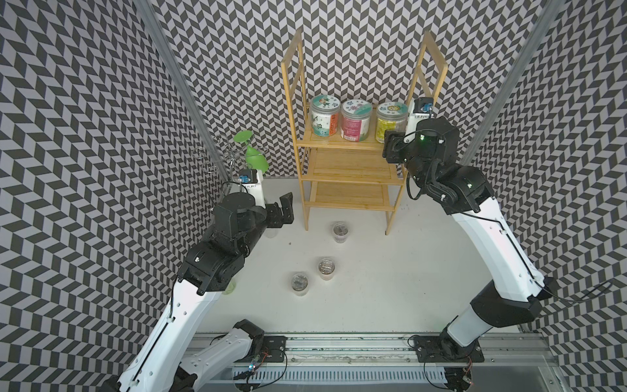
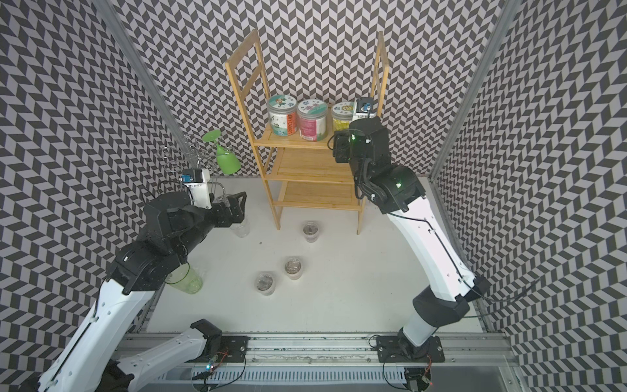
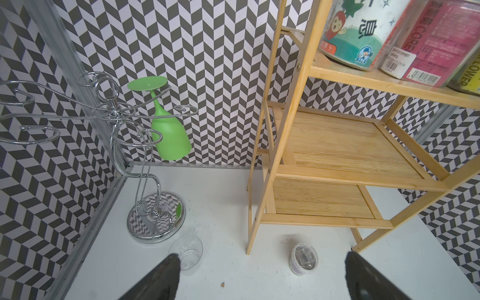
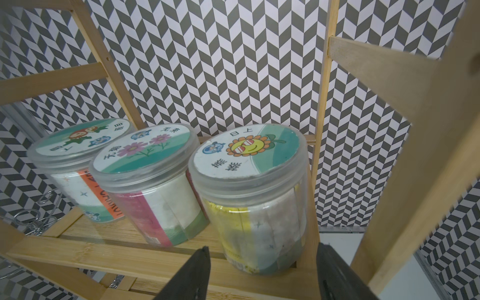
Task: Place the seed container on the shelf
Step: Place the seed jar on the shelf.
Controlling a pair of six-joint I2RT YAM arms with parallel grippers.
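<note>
Flanked by parted right fingers (image 4: pixel 192 275), the sunflower seed jar (image 4: pixel 259 202) could be knocked off the end of the shelf (image 4: pixel 78 249); left fingers (image 3: pixel 161 280) parted too

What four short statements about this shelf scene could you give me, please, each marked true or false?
1. The green jar, pink jar and yellow jar stand on the shelf's top tier. True.
2. The yellow jar lies on its side. False: it stands upright beside the pink jar.
3. The green glass hangs upside down from the chrome stand. True.
4. The left gripper is shut on a cup. False: its jaws stand open and hold nothing.
</note>
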